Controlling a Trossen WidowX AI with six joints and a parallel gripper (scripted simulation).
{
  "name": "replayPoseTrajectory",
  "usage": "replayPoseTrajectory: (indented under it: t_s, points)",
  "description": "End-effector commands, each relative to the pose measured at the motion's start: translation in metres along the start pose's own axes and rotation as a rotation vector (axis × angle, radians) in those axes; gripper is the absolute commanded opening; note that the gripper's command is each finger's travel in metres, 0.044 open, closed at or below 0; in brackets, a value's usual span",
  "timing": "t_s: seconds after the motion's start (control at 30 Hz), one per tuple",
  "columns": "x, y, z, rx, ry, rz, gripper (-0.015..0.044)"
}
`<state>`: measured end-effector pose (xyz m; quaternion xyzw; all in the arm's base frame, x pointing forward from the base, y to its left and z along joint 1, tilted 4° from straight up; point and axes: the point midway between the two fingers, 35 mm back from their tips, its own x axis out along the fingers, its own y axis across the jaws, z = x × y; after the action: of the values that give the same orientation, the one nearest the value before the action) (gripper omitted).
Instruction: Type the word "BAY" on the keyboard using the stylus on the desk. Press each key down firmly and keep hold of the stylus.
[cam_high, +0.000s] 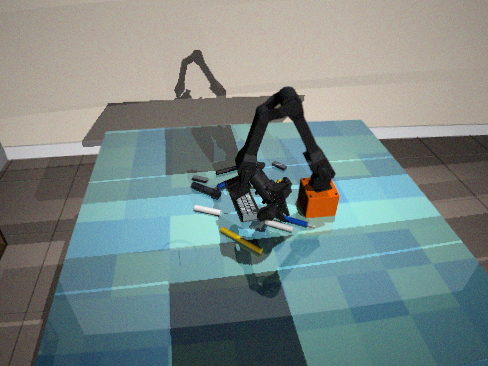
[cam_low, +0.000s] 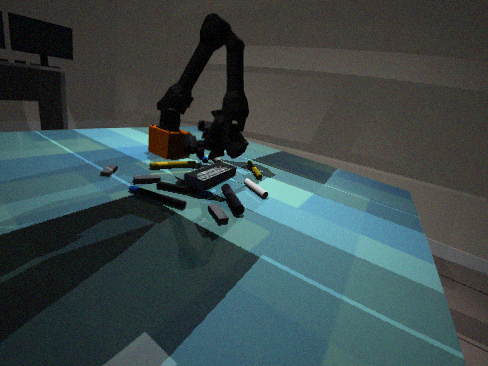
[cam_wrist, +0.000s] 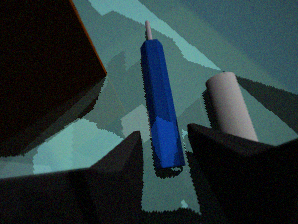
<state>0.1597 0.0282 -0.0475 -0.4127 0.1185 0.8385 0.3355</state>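
The stylus (cam_high: 296, 220) (cam_wrist: 160, 95) is blue with a thin pale tip and lies on the desk. In the wrist view its tip points away and its rear end lies between the fingers' outlines. My gripper (cam_high: 274, 213) (cam_wrist: 164, 134) is partly open and low over the stylus's rear end, with gaps on both sides; nothing is gripped. The exact height above the stylus cannot be told. The small dark keyboard (cam_high: 246, 204) (cam_low: 210, 175) with pale keys lies beside the gripper. Its letters are too small to read.
A white pen (cam_high: 280, 226) (cam_wrist: 231, 107) lies close beside the stylus. The orange base block (cam_high: 320, 205) (cam_low: 165, 142) stands near it. Around the keyboard lie a yellow pen (cam_high: 240, 241), another white pen (cam_high: 206, 210) (cam_low: 256, 188), a thick black pen (cam_low: 232, 200) and a grey block (cam_low: 218, 214).
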Motion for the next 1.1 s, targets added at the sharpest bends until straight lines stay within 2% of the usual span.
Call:
replayPoseTrajectory:
  t_s: [0.0,0.1,0.27,0.7,1.07]
  points:
    - [0.0,0.0,0.0,0.0,0.0,0.0,0.0124]
    - [0.0,0.0,0.0,0.0,0.0,0.0,0.0045]
    - [-0.001,0.0,0.0,0.0,0.0,0.0,0.0]
    - [-0.038,0.0,0.032,0.001,-0.001,0.0,0.0]
    - [-0.03,-0.01,0.033,-0.08,0.006,0.057,0.0]
